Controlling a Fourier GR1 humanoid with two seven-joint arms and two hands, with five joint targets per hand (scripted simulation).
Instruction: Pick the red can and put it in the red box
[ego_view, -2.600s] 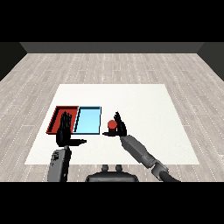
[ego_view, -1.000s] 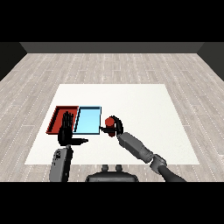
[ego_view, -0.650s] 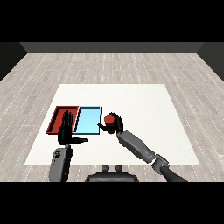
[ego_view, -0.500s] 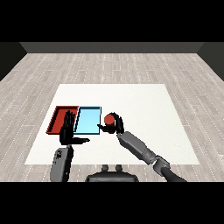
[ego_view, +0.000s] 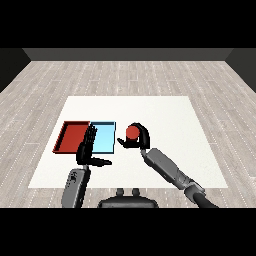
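Slightly rightward since 2.6 s ago, the right hand (ego_view: 140, 138) now curls around the red can (ego_view: 132, 132), holding it just right of the light blue tray (ego_view: 103, 138). Over the red tray (ego_view: 72, 137) edge, the left hand (ego_view: 88, 149) hovers with fingers straight above the white surface (ego_view: 165, 115).

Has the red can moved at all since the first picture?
Yes. The red can, held in the right hand, has shifted away and slightly right, and it now sits just off the blue tray's right edge.
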